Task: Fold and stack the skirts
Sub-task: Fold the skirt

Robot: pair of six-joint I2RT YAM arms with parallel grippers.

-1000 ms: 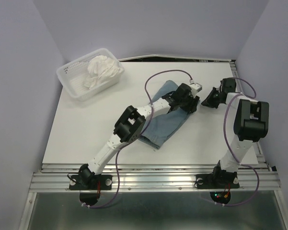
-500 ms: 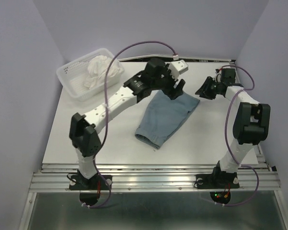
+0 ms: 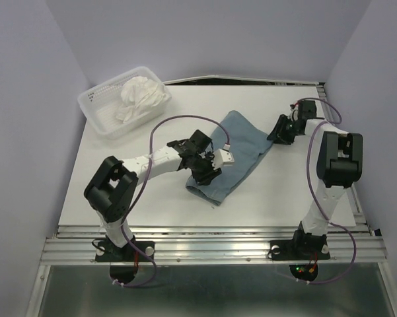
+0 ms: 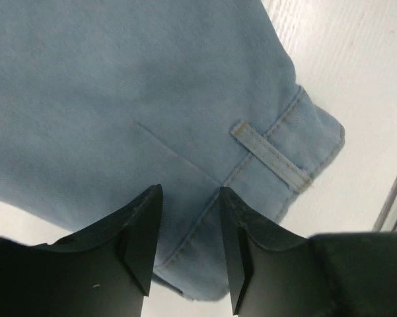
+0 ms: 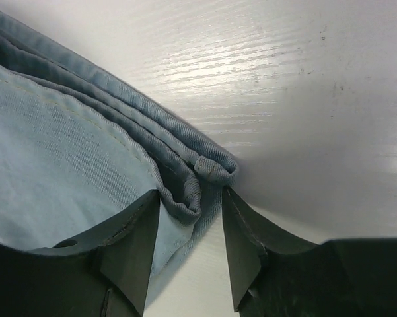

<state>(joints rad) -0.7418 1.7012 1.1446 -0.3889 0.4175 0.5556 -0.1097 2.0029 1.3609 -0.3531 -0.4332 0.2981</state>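
At the upper left of the overhead view, the white mesh basket (image 3: 100, 113) holds the white skirt (image 3: 141, 96) in a loose heap. It is unfolded and looks to be waiting its turn.

Right of it, the left arm rises from its base at the lower left, bends sharply at the elbow and lays its forearm low across the tabletop (image 3: 112, 178) toward frame centre. The left tool (image 3: 208, 173) hangs over the lower-left end of the blue-grey skirt (image 3: 244, 140), which lies flat across the middle, folded into a narrow strip. In the left wrist view the jaws are about half apart above the waistband, left of a belt loop (image 4: 271, 155). The cloth passes flat beneath them and nothing is pinched. That placement probably lines the tool up to take the waistband for the next fold.

At the right, the right arm stands tall from its base, then doubles over and reaches up and left. The right tool (image 3: 280, 131) sits at the skirt's right-hand corner. Its jaws, also about half apart, straddle the stacked hem layers (image 5: 185, 178) without squeezing them, likely to take hold of that end.
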